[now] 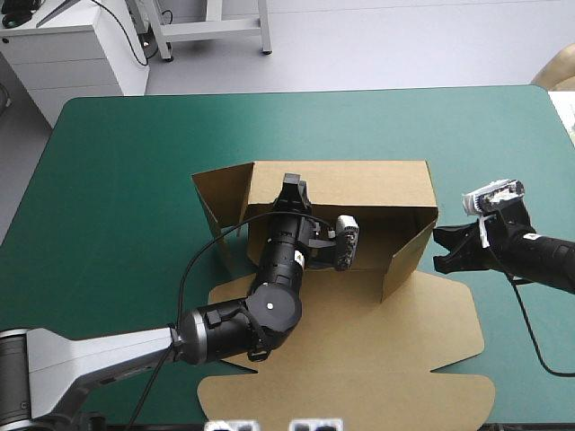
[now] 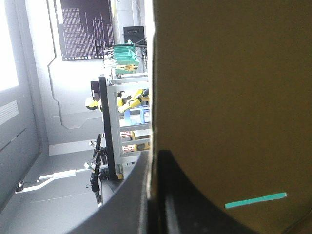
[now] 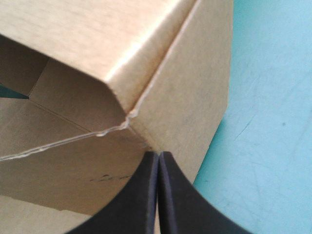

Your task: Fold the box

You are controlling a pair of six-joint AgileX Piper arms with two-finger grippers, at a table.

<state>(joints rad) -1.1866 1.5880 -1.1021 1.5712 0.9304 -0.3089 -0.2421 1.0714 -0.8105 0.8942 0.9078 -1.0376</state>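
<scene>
Left gripper point(image 1: 292, 190) pinches the back wall of the box point(image 1: 359, 189) at its top edge, right gripper point(image 1: 440, 250) clenched empty beside its side wall; I'd nudge that wall squarely along its crease.

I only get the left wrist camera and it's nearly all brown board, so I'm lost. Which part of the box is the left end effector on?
Observer: In the high view the left end effector is clamped on the top edge of the box's raised back wall.
Operator: Where's the other arm?
Observer: The right end effector, shut, sits just outside the right wall.
Operator: And the near side?
Observer: The big front panel lies flat on the table.
</scene>
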